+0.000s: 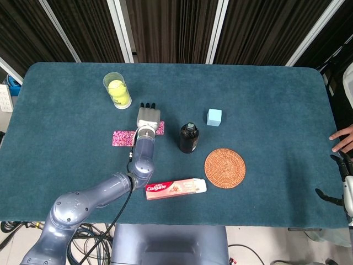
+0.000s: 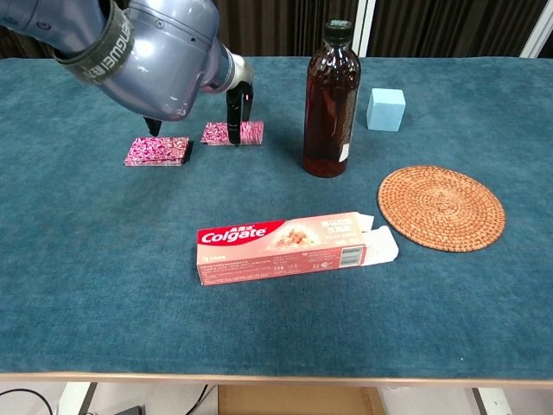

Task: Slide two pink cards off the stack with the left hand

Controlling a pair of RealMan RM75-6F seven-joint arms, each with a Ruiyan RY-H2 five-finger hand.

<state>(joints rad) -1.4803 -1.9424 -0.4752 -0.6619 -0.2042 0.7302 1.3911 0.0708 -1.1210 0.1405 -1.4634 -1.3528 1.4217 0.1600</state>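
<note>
— Where's the left hand (image 1: 148, 115)?
— Fingertips (image 2: 233, 130) press down on a pink card (image 2: 233, 132) lying just right of the pink card stack (image 2: 157, 151), gripping nothing.
— And the right hand (image 1: 343, 185)?
— Far right of that stack, past the table edge (image 1: 309, 223); fingers spread, empty.

Pink patterned stack (image 2: 157, 151) lying flat on the teal cloth, left of centre. A separated pink card (image 2: 233, 132) flat just to its right, apart from it, partly under dark fingertips.
</note>
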